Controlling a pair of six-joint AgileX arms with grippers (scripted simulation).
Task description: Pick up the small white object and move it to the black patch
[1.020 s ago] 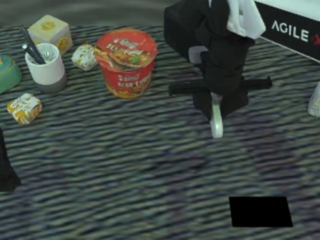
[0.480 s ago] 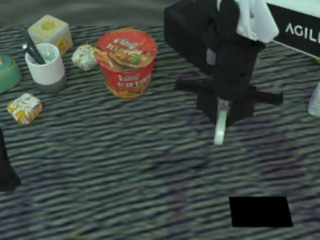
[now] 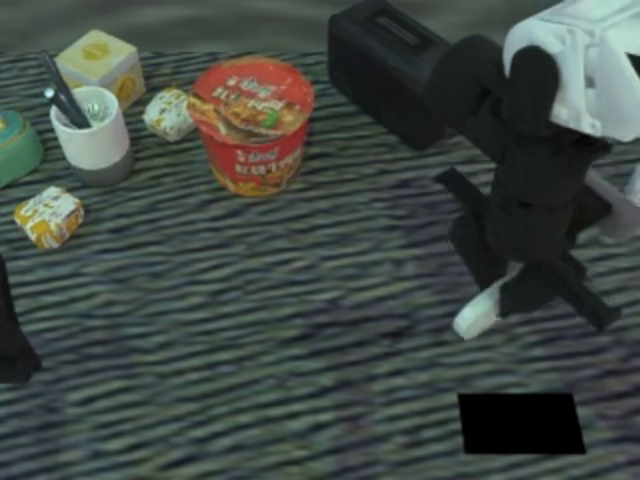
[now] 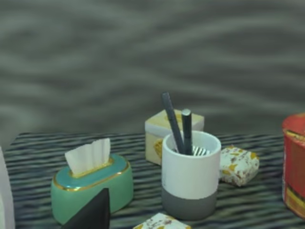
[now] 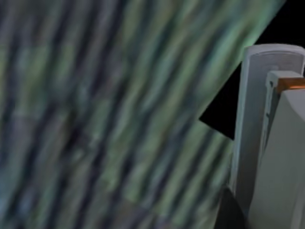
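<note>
the right gripper (image 3: 508, 297) is clamped on the small white object (image 3: 476, 312), near the black patch (image 3: 521, 423). the bar looks light, stiff and slick (gripped at one end, so it may swivel). the left gripper (image 3: 12, 352) sits parked at the table's left edge; i cannot tell its state.

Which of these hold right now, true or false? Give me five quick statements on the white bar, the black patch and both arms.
1. The right hand holds the small white object. True.
2. The small white object already lies on the black patch. False: it is held over the striped table, short of the patch in the top view.
3. The black patch is near the table's right front corner. True.
4. The red noodle cup stands on the black patch. False: it stands far off, towards the back left.
5. The left arm is reaching for the white cup of utensils. False: it sits parked at the left edge.
</note>
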